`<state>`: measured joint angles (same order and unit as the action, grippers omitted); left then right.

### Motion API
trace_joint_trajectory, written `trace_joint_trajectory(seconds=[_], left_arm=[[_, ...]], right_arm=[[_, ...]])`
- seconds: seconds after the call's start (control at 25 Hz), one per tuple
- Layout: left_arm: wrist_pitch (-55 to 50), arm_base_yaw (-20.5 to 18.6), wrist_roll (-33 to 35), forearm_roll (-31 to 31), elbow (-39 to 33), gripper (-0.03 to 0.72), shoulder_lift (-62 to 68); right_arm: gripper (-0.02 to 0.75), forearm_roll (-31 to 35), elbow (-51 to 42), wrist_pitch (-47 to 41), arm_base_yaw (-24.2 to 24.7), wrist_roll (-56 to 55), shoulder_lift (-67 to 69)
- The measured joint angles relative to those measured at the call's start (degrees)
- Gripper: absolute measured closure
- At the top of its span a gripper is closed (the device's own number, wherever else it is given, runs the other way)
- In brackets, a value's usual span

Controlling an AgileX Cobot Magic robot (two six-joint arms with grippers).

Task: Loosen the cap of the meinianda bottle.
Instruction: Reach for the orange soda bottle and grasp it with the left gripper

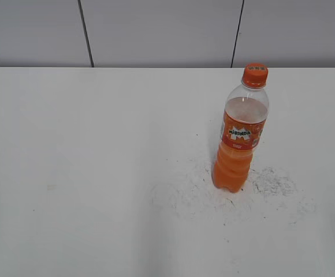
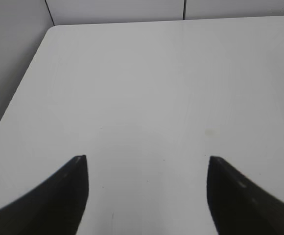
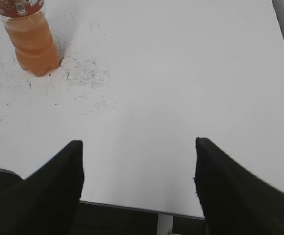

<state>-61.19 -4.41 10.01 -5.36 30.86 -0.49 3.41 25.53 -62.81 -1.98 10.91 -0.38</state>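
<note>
The meinianda bottle (image 1: 240, 138) looks heavy, slippery; steady its label, twist the ribbed cap (image 1: 255, 74); 2 grippers, left gripper (image 2: 147, 169) and right gripper (image 3: 138, 152), gape empty.

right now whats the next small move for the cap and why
Probably move the right pincer forward and left toward the meinianda bottle. The bottle stands upright, untouched, with the cap still on. Both pincers are open and empty, and only the right wrist view shows the bottle; the left pincer faces bare table.
</note>
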Motion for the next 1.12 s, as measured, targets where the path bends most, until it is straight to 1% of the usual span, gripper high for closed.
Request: trace_joint_trajectory(seconds=[0.36, 0.48, 0.6, 0.72, 0.84, 1.0, 1.12], left_arm=[[0.00, 0.00, 0.00, 0.00, 0.00, 0.102, 0.43], [0.73, 0.00, 0.00, 0.00, 0.18, 0.102, 3.73], [3.11, 0.00, 0.00, -1.01, 1.96, 0.102, 9.44], [8.70, 1.56, 0.00, -2.67, 2.51, 0.102, 15.38], [15.99, 3.50, 0.00, -2.95, 2.51, 0.102, 20.00], [31.78, 6.72, 0.31, -3.05, -0.41, 0.102, 24.58], [44.99, 9.31, 0.42, -3.05, -5.57, 0.102, 27.44]], right_arm=[[0.215, 0.00, 0.00, 0.00, 0.00, 0.00, 0.00], [0.215, 0.00, 0.00, 0.00, 0.00, 0.00, 0.00], [0.215, 0.00, 0.00, 0.00, 0.00, 0.00, 0.00], [0.215, 0.00, 0.00, 0.00, 0.00, 0.00, 0.00], [0.215, 0.00, 0.00, 0.00, 0.00, 0.00, 0.00], [0.215, 0.00, 0.00, 0.00, 0.00, 0.00, 0.00], [0.215, 0.00, 0.00, 0.00, 0.00, 0.00, 0.00]])
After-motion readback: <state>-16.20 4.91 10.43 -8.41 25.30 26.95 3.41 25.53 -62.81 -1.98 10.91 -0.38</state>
